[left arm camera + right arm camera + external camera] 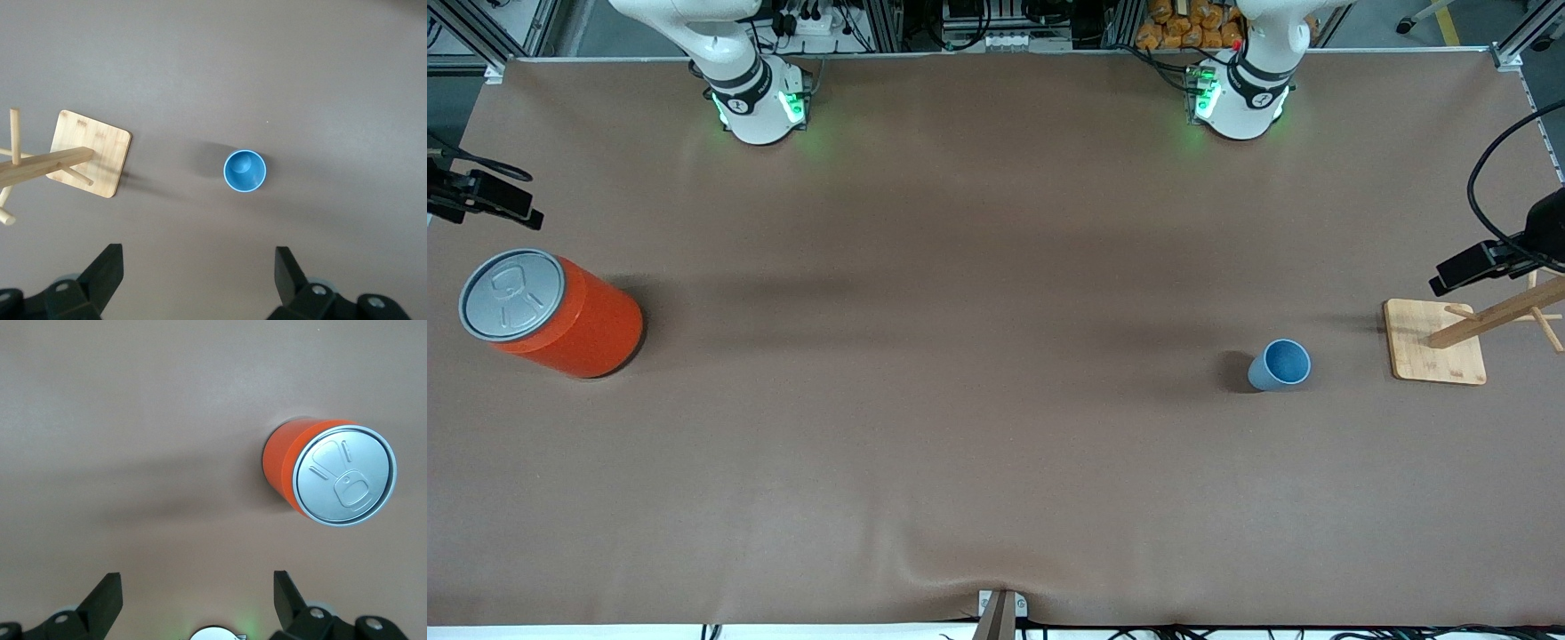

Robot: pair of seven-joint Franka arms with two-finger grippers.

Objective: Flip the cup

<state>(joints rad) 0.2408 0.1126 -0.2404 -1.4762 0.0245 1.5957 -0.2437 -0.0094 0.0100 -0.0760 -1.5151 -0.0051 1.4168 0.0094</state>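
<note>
my left gripper (193,283) hangs high over the table with its fingers (107,273) spread wide and nothing between them. looking down through that gap in the left wrist view, i see the blue cup (245,171) standing with its mouth up, the round floor of its inside plainly showing, apart from both fingers and touched by neither. my right gripper (193,603) is likewise wide apart and carrying nothing, up over the right arm's end of the table, where the orange can (327,472) stands on its base with its silver pull-tab lid facing up.

in the front view both hands show at the side edges, and the two bases along the top, so i judge both arms are drawn up and waiting.

the cup (1280,364) sits on the brown table (960,400) toward the left arm's end, just beside the wooden rack (1476,333), whose flat square base lies near it and whose pegged post leans away. the orange can (551,311) is well apart at the right arm's end.

as for progress: the cup is upright and open-topped now. if the flip means turning it mouth-up, it already lies as wanted and both arms are clear of it. if it means turning it mouth-down, that is left to do. one moment fits either, and i cannot tell which from here.
</note>
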